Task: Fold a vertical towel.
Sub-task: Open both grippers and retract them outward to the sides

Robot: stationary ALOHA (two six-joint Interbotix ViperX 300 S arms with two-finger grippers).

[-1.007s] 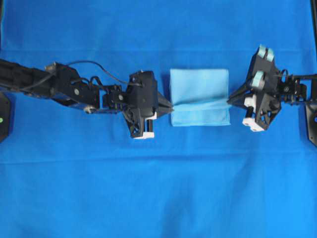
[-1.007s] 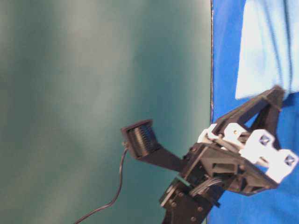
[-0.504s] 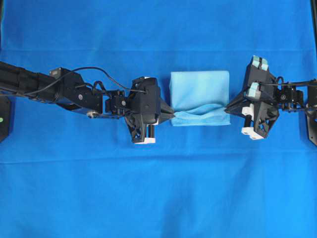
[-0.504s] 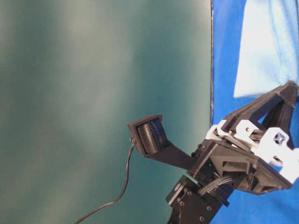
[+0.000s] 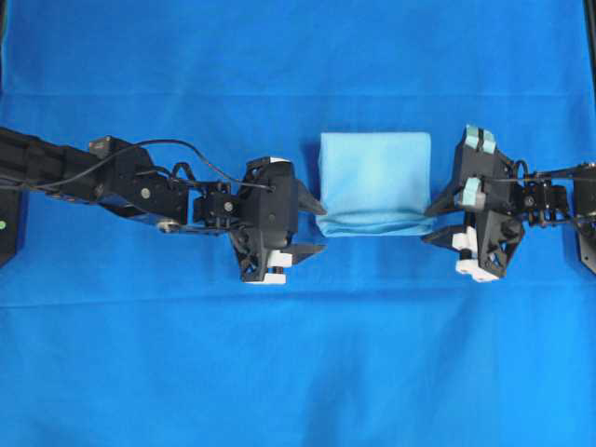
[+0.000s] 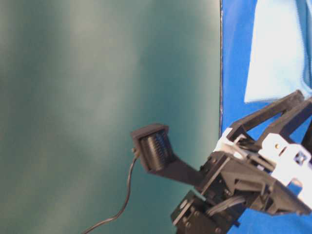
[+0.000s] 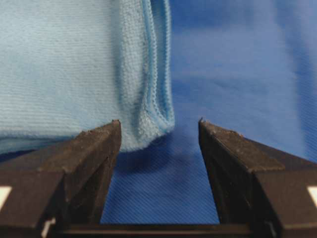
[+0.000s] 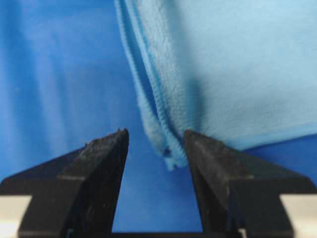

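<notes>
The light sky-blue towel [image 5: 375,182] lies folded on the deep blue cloth, its doubled stitched edge toward the near side. My left gripper [image 5: 318,228] is open at the towel's near left corner, touching nothing. In the left wrist view the towel [image 7: 59,64] has its corner just ahead of the spread jaws of the gripper [image 7: 158,126]. My right gripper [image 5: 429,225] is open at the near right corner. In the right wrist view the towel [image 8: 237,64] has its corner hanging just in front of the gripper [image 8: 156,134]. The towel [image 6: 278,48] also shows in the table-level view.
A large royal-blue cloth [image 5: 298,354] covers the whole table. Black arm bases sit at the left edge [image 5: 7,219] and the right edge [image 5: 587,233]. A cable loops over the left arm [image 5: 168,149].
Both grippers were shut on the towel's lifted near edge and have opened and let it go. The edge has dropped flat onto the lower layer. Both grippers shifted slightly toward the near side.
</notes>
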